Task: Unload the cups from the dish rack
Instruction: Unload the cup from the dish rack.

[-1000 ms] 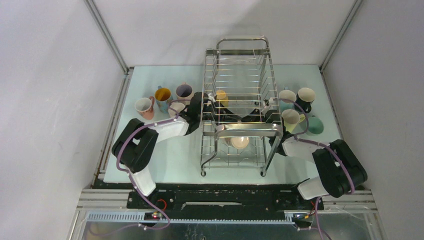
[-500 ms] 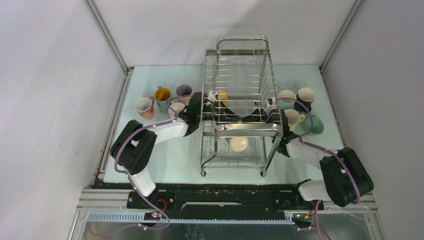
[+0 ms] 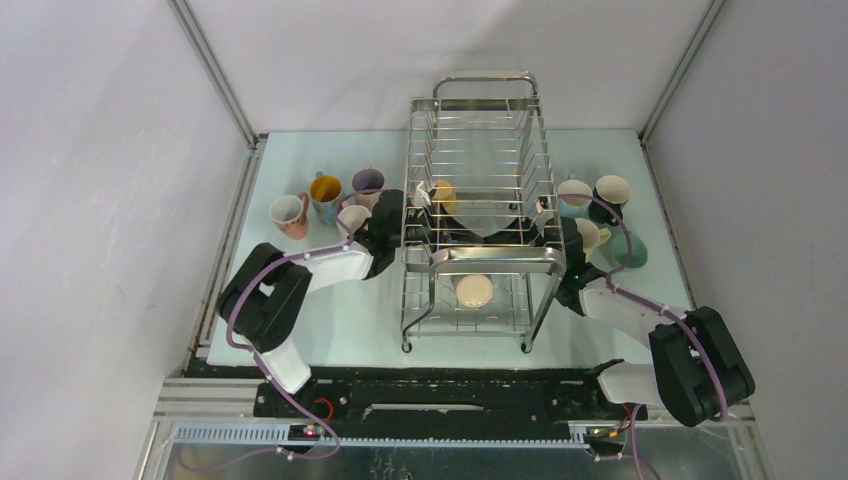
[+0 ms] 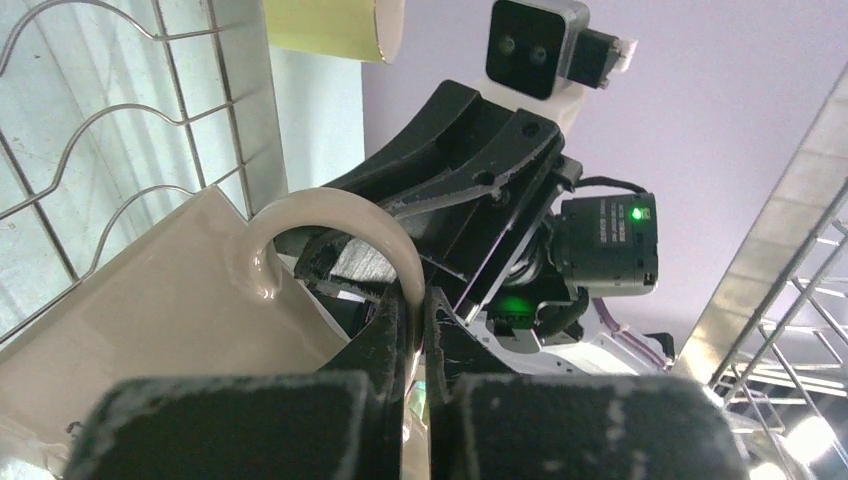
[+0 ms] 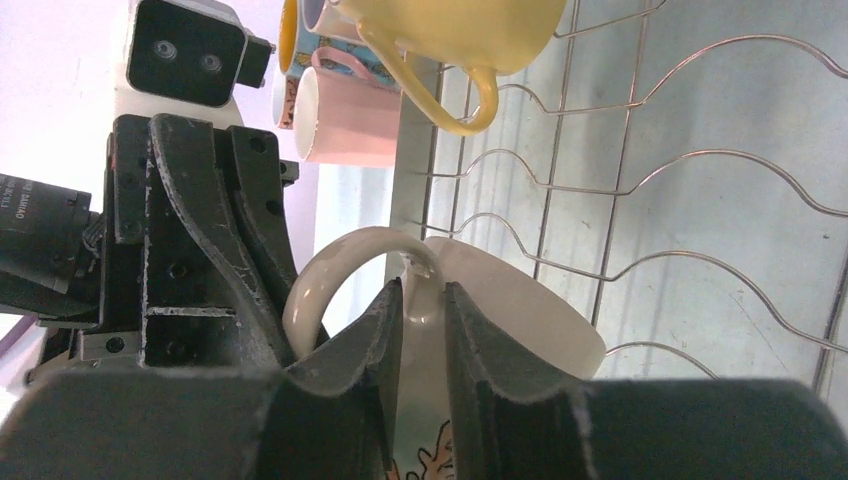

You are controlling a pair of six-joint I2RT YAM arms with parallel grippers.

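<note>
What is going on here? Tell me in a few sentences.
Both arms reach into the rack from opposite sides, meeting at one cream mug. The left gripper is shut on its handle; the right gripper straddles the same handle, grip unclear. Other mugs stand on the table on both sides.
</note>
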